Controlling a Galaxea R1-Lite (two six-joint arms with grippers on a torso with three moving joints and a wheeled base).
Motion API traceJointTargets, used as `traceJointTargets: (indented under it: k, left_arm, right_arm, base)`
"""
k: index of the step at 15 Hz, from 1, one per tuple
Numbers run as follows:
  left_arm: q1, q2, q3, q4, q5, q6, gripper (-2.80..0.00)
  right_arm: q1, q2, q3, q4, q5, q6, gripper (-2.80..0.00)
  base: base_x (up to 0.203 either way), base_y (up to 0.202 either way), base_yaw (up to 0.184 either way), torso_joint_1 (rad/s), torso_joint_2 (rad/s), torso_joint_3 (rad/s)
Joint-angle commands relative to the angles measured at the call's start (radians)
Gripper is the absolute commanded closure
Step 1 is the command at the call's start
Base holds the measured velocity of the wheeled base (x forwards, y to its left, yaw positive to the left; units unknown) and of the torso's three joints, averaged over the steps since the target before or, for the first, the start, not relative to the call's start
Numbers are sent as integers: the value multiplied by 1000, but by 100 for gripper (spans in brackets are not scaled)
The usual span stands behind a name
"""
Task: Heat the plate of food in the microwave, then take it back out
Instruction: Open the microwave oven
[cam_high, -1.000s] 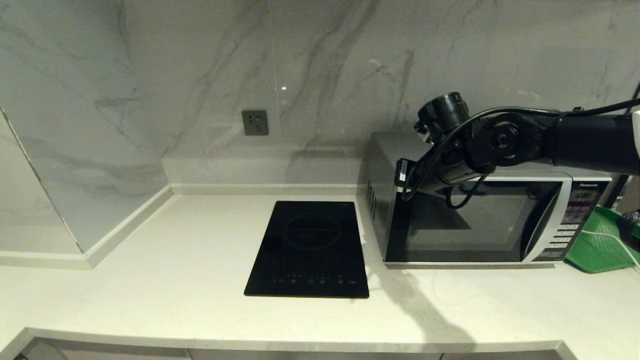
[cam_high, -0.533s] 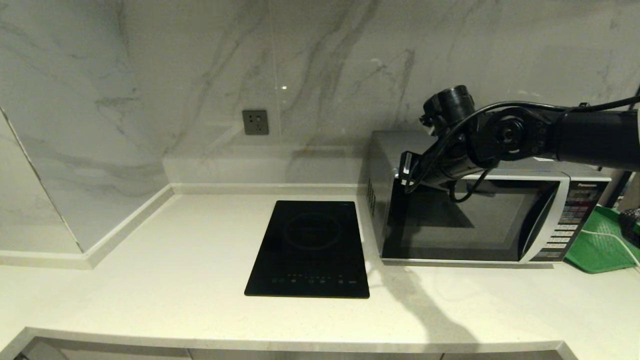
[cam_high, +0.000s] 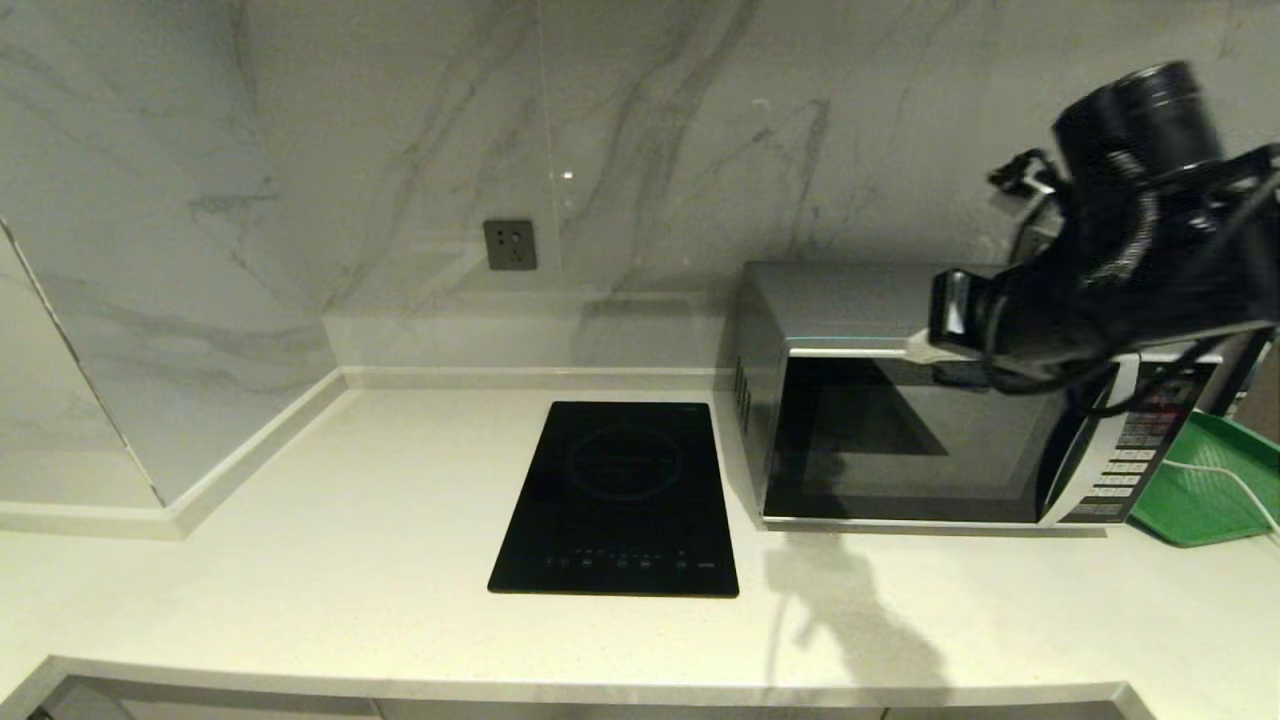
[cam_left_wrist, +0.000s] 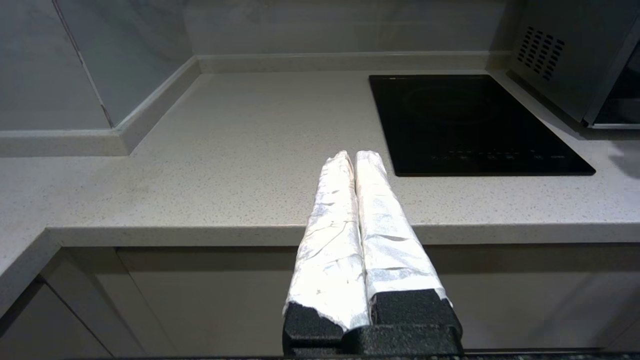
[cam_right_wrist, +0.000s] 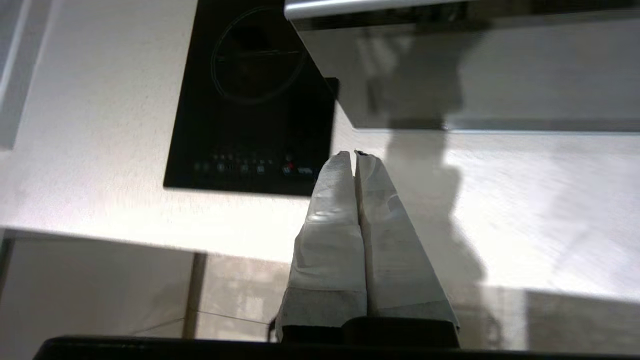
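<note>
Pale speckled countertop (cam_high: 300, 560), seemingly marble wall (cam_high: 400, 150).

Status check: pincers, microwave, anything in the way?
Right pincer shut, empty, raised before microwave. Left pincer shut, parked. Door closed; plate unseen. Nothing blocking.

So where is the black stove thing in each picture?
Head view: the black hob lies mid-counter, left of the microwave.
Left wrist view: hob beyond the shut left pincer.
Right wrist view: hob beyond the shut right pincer.
Shared landmark: the microwave.
</note>
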Motion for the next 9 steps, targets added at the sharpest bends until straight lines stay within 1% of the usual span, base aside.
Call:
traceJointTargets:
  k: [1,2,3,6,7,8,9]
  left_arm:
    - [-1,0,0,0,0,-1,0]
    - [0,0,0,0,0,-1,0]
    - [-1,0,0,0,0,-1,0]
    - [-1,0,0,0,0,0,0]
    - [0,0,0,0,0,-1,0]
    - [-1,0,0,0,0,0,0]
    - [-1,0,0,0,0,0,0]
  right_arm:
    - [-9,-290,24,132,-13,-43,0]
    - [-10,-363,-4,235,-33,-65,0]
    - [-7,-424,-72,368,-63,-91,0]
    - [-4,-536,-362,721,-172,-136,0]
    - [-14,-600,-409,788,-222,-166,0]
    - [-55,-658,-418,830,-255,-218,0]
    - [-144,-696,-411,854,-265,-284,0]
  base:
    - [0,0,0,0,0,0]
    - [0,0,0,0,0,0]
    - [0,0,0,0,0,0]
    - [0,0,0,0,0,0]
    - [0,0,0,0,0,0]
    - [0,0,0,0,0,0]
    - [0,0,0,0,0,0]
